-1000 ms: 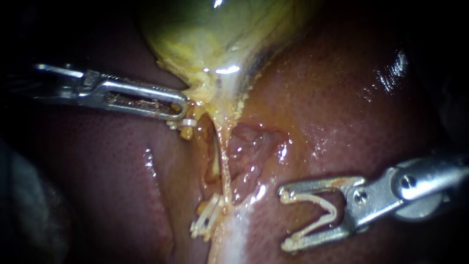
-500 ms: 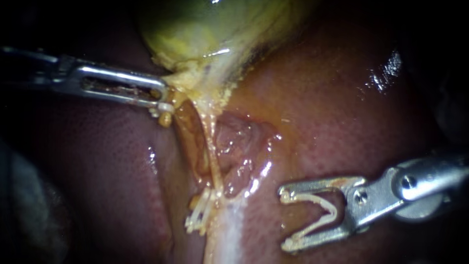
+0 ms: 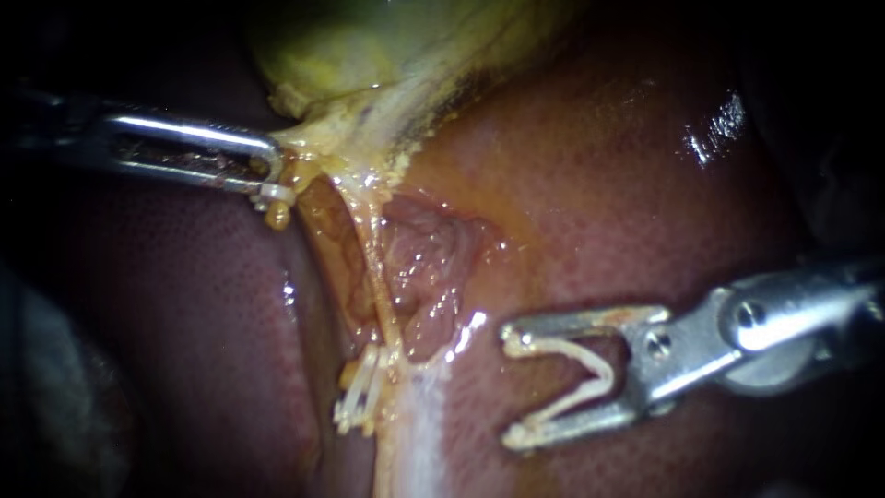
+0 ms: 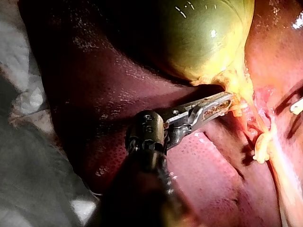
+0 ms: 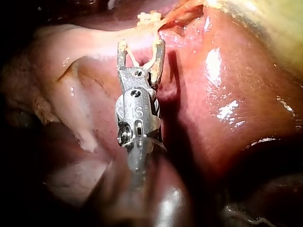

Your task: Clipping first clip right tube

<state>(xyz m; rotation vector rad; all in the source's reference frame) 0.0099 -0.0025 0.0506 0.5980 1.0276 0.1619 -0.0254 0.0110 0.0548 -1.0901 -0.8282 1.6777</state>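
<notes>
My left instrument [image 3: 269, 173] comes in from the left, its jaws shut on the yellow tissue at the neck of the gallbladder [image 3: 369, 55]. From there a thin pale tube [image 3: 376, 277] runs down across the liver [image 3: 590, 184] to a cluster of white clips [image 3: 358, 398]. My right instrument [image 3: 513, 387] lies over the liver to the right of the tube and apart from it. Its jaws stand wide, both touching an open white clip [image 3: 576, 383]. In the right wrist view the loaded jaws [image 5: 141, 47] point at the clips [image 5: 149, 18]. In the left wrist view the left instrument [image 4: 228, 99] grips below the gallbladder [image 4: 203, 38].
A small white clip [image 3: 275, 194] with a yellow fleck sits just under the left jaws. Raw pink tissue [image 3: 424, 258] lies right of the tube. A pale white band [image 3: 415, 433] runs down from the clips. White gauze [image 4: 23, 99] borders the liver.
The left instrument has drawn the gallbladder's neck leftward and up, stretching the tube. The whole view has stayed steady; the right instrument has moved a little left and up.
</notes>
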